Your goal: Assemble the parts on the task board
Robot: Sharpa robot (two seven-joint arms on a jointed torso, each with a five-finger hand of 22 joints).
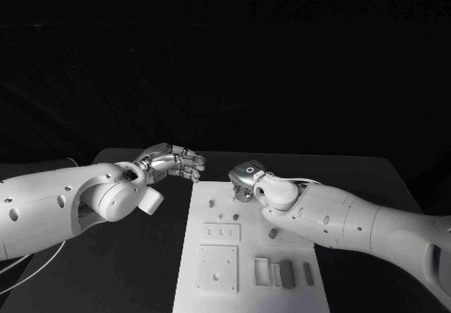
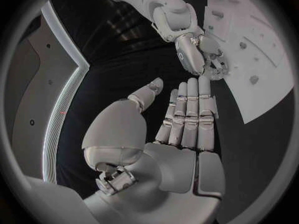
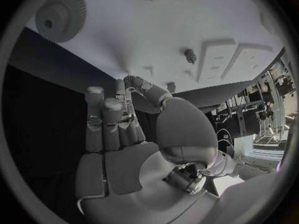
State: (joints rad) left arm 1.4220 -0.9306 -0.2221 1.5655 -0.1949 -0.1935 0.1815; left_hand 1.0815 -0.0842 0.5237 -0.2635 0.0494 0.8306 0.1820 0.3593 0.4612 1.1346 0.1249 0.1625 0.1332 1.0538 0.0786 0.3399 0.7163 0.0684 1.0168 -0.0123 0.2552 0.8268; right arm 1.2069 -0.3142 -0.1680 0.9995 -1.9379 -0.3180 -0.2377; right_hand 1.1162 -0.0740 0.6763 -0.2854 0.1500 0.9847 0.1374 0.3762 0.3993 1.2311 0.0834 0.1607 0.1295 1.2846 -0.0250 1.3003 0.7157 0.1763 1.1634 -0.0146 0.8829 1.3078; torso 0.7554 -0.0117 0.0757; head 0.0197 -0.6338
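Observation:
The white task board (image 1: 188, 287) lies lengthwise in the middle of the black table. Small pegs (image 1: 229, 214) stand on it, and two grey blocks (image 1: 287, 274) lie beside white trays near its front end. A toothed gear (image 3: 59, 16) sits at the board's far end. My right hand (image 1: 246, 179) hangs over that far end with its fingers pointing down. In the right wrist view, my right hand (image 3: 124, 129) has its thumb against its fingers; something small and ridged at the tips cannot be made out. My left hand (image 1: 174, 163) hovers off the board's far left corner, its fingers straight and holding nothing.
A square plate (image 1: 219, 233) with holes and an oblong one with slots are set into the board's left half. A short peg (image 3: 190, 56) stands near recessed panels on the board (image 3: 156, 30). Black table (image 1: 141, 274) stretches to the left of the board.

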